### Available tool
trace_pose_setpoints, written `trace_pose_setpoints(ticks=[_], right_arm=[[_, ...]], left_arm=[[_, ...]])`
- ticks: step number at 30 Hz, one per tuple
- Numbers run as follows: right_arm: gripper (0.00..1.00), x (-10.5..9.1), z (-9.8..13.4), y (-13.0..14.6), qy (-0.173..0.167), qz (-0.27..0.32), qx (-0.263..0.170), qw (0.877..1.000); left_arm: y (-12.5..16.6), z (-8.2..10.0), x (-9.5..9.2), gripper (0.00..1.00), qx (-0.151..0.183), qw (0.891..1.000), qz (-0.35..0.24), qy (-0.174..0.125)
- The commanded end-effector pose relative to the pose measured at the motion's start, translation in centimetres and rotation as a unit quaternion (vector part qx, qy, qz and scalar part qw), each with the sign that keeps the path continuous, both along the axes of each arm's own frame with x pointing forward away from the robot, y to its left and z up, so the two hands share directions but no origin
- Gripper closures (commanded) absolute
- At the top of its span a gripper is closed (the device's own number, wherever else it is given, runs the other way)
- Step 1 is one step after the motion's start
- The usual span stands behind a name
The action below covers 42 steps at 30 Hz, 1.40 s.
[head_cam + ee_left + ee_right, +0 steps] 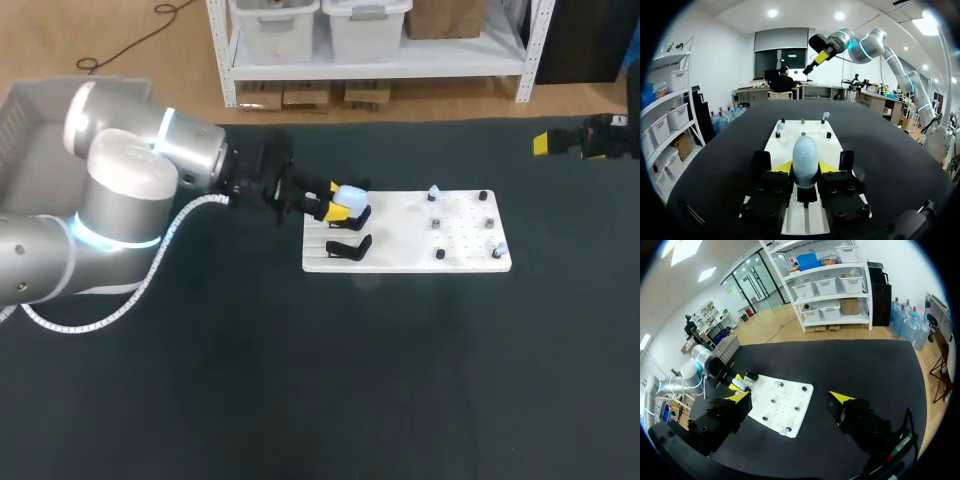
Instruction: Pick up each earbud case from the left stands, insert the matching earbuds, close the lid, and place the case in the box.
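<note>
Both fingers of my left gripper (805,168) clamp the pale blue earbud case (804,150) at a black stand (807,194) on the left end of the white board (460,255). My right gripper (790,397) hangs wide apart, well away

left arm (120,190): chunky silver-grey shells, rounded caps, glowing cyan rings
cable (152,272): white ribbed hose, hanging loose outside
left pincer (805,167): blocky black fingers, little screws all over, bright yellow tips
right arm (880,45): same silver, cyan rings
right pincer (790,397): black, yellow wedge tips
</note>
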State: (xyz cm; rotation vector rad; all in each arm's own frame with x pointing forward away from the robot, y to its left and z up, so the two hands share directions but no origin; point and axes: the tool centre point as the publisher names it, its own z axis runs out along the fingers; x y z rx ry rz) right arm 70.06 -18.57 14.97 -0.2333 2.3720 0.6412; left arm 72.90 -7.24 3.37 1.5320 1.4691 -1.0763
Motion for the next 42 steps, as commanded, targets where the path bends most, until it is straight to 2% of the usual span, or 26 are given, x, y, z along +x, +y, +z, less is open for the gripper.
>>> trace_pose_setpoints(ticks=[1,10,17,42], right_arm=[[0.00,0.0,0.0,0.0,0.000,0.000,0.000,1.000],[0.00,0.0,0.0,0.0,0.000,0.000,0.000,1.000],[0.00,0.0,0.0,0.0,0.000,0.000,0.000,1.000],[0.00,0.0,0.0,0.0,0.000,0.000,0.000,1.000]], left_arm=[[1.6,2.0,-1.5,1.00,-0.024,1.000,0.012,-0.010],[2.3,6.0,-3.2,1.00,-0.080,0.996,0.033,-0.021],[2.2,7.9,-4.4,1.00,-0.093,0.995,0.040,-0.020],[2.2,7.9,-4.4,1.00,-0.093,0.995,0.040,-0.020]])
